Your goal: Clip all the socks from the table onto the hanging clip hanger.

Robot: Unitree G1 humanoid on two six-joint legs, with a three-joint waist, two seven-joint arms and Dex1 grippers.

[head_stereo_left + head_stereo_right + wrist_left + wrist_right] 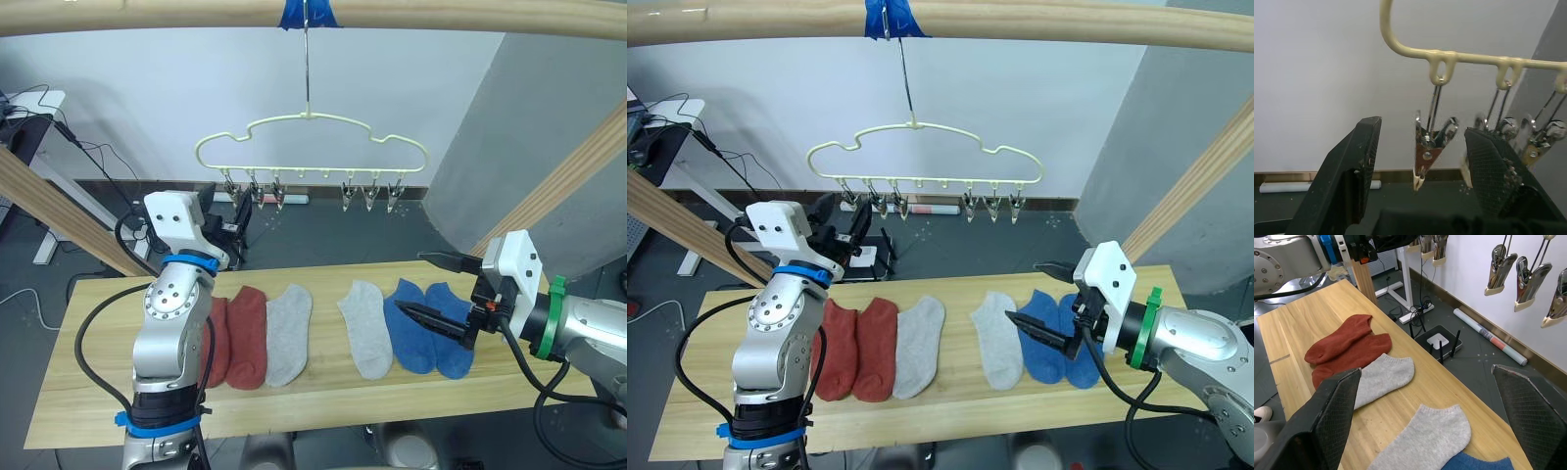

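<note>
With all six socks (294,331) flat on the bench (88,392), left pincer (1420,161) sits spread around an end clip (1426,152) of the clip hanger (312,137) for alignment, while right pincer (431,284) hangs spread over the blue pair (426,323), likely pre-grasp.

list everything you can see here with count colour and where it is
rust-red socks: 2, flat side by side at the table's left
light grey socks: 2, mid-table, apart
blue socks: 2, right of the greys, under the right gripper
table: 1, light wood
clip hanger: 1, cream, hanging from a wooden pole; clips all empty
white tube: 1, on the floor by the wall
left gripper: open, raised at the leftmost clips
right gripper: open, above the blue socks
</note>
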